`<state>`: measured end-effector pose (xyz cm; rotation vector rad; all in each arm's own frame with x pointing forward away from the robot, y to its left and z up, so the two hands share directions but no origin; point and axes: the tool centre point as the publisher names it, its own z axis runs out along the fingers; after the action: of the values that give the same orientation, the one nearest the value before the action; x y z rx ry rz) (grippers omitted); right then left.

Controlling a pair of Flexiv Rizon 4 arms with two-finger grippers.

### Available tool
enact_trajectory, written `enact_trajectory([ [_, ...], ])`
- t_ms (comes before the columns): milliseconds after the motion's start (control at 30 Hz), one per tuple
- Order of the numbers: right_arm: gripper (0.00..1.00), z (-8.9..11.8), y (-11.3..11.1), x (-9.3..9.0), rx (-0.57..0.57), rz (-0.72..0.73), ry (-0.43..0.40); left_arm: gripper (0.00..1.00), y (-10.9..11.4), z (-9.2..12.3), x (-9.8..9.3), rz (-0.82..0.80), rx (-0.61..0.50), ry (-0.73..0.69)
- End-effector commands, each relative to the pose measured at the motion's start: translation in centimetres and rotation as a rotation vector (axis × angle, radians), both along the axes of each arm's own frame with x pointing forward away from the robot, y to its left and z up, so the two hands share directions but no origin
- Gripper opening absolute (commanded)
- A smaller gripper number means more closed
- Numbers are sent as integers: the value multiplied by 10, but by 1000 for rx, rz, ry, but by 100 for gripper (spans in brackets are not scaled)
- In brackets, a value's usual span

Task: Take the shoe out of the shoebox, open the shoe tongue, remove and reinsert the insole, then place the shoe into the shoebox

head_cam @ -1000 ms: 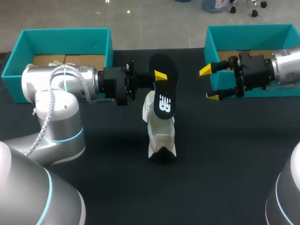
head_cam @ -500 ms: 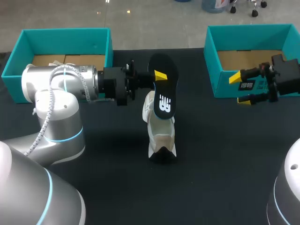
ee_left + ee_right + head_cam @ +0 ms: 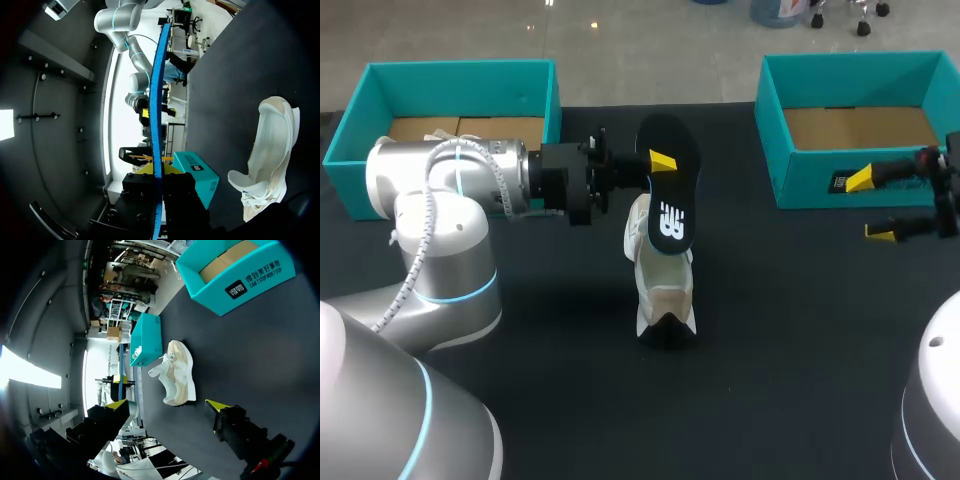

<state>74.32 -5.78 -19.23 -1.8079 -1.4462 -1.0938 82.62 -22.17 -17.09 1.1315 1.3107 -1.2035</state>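
Pinching the black insole on edge in the left fingers, near the white shoe on the bench between the left shoebox and right shoebox; holding the right fingers spread beside the latter.

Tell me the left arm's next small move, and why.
Probably lower the insole toward the opening of the shoe to start reinserting it: the left gripper is shut on the insole, held on edge just above the shoe, while the right gripper hangs open by the right shoebox.
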Motion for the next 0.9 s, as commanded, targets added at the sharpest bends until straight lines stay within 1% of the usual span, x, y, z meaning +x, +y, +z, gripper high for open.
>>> enact_trajectory([
  [33,100,1,0,-8,-4,-20,-11,0,-1,-1,0,2,-1,-1],
  [167,100,1,0,-8,-4,-20,-11,0,-1,-1,0,2,-1,-1],
  [200,100,1,0,-8,-4,-20,-11,0,-1,1,-4,-15,-15,29],
  [267,100,1,0,-8,-4,-20,-11,0,-1,4,-14,-44,-51,140],
  [300,100,1,0,-8,-4,-20,-11,0,0,6,-19,-56,-67,165],
  [433,100,1,0,-8,-4,-20,-11,0,7,9,-38,-108,-66,374],
  [467,100,1,0,-8,-4,-20,-11,0,8,9,-41,-115,-76,402],
  [500,100,1,0,-8,-4,-20,-11,0,10,10,-45,-131,-75,471],
  [533,100,1,0,-8,-4,-20,-11,0,11,9,-49,-141,-53,502],
  [667,100,1,0,-8,-4,-20,-11,0,14,5,-63,-186,-57,650],
  [833,100,1,0,-8,-4,-20,-11,0,14,4,-89,-246,-108,882],
  [867,100,1,0,-8,-4,-20,-11,0,14,4,-92,-258,-102,906],
  [900,100,1,0,-8,-4,-20,-11,0,12,4,-98,-263,-123,956],
])
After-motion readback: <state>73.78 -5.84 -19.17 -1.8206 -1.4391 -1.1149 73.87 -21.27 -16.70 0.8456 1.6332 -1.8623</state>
